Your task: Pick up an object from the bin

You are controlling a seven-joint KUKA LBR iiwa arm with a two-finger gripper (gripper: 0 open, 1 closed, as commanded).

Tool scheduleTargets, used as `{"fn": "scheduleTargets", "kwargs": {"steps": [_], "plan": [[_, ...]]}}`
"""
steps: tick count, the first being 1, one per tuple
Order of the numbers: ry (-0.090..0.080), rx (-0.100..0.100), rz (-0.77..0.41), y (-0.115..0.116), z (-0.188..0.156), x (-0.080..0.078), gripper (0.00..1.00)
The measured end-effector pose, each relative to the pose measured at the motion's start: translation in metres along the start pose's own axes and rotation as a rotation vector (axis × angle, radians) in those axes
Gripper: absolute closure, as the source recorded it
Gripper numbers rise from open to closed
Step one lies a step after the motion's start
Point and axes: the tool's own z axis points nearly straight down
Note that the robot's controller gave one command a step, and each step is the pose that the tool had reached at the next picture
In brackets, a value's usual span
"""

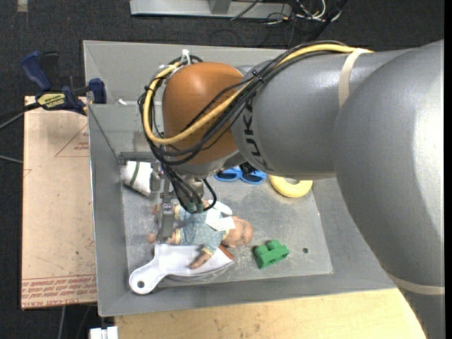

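My gripper (167, 216) hangs below the orange wrist cover over the front left part of the bin. Its tip is down at the left end of a small doll (229, 235). The doll has a tan head and teal and white clothes, and lies across a white paddle-shaped dish (169, 265) with a hole in its handle. Whether the gripper touches the doll I cannot tell. A white cup-like piece (138, 176) lies on its side just left of the gripper.
A green block (271, 253) sits to the right of the doll. Farther back lie a blue piece (240, 174) and a pale yellow round thing (290, 187), both partly under the arm. The arm covers the bin's right side.
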Motion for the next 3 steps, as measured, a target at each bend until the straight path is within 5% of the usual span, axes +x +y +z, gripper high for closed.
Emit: {"fn": "scheduleTargets", "kwargs": {"steps": [1, 2, 3], "plan": [[-0.006, -0.002, 0.004, -0.001, -0.005, -0.002, 0.0], [-0.011, -0.004, -0.064, -0.02, 0.03, -0.01, 0.0], [-0.008, -0.002, -0.219, -0.056, 0.085, -0.015, 1.0]]}}
